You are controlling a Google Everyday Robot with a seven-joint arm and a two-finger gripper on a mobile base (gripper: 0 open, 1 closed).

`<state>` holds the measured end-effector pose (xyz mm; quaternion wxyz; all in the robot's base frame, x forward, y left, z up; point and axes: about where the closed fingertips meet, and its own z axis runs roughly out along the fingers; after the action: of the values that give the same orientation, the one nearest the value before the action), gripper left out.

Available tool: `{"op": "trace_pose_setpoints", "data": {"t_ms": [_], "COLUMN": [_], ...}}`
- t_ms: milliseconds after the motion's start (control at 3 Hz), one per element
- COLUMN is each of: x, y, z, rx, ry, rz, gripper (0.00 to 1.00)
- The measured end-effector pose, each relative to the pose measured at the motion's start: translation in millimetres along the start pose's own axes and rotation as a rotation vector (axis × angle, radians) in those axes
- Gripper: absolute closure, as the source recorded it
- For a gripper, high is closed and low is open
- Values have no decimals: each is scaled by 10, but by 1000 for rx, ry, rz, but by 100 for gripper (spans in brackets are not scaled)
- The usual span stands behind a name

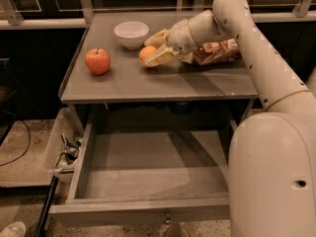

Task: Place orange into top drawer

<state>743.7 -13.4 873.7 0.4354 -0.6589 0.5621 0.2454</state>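
Note:
The orange (146, 52) rests on the grey tabletop (163, 83), just right of the white bowl. My gripper (148, 54) reaches in from the right, with one finger (157, 37) behind the orange and the other (159, 59) in front of it, both closed against it. The orange is still low at the table surface. The top drawer (148, 169) below the table is pulled wide open, and its flat grey bottom is bare.
A red apple (98, 60) sits at the left of the table. A white bowl (131, 33) stands at the back. A brown snack bag (218, 52) lies under my wrist. A bin with clutter (65, 147) stands left of the drawer. My arm fills the right side.

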Motion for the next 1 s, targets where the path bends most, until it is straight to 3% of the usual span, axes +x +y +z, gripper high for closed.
{"op": "trace_pose_setpoints", "data": {"t_ms": [333,667,1000], "x": [-177,-356,-536], "y": [230,569,923], "z": [-137,-442,-694], "rx": [6,55,154], "ry": [-24,-46,-107], "rz": [-68,-141,-169], "gripper": [100,100,100]}}
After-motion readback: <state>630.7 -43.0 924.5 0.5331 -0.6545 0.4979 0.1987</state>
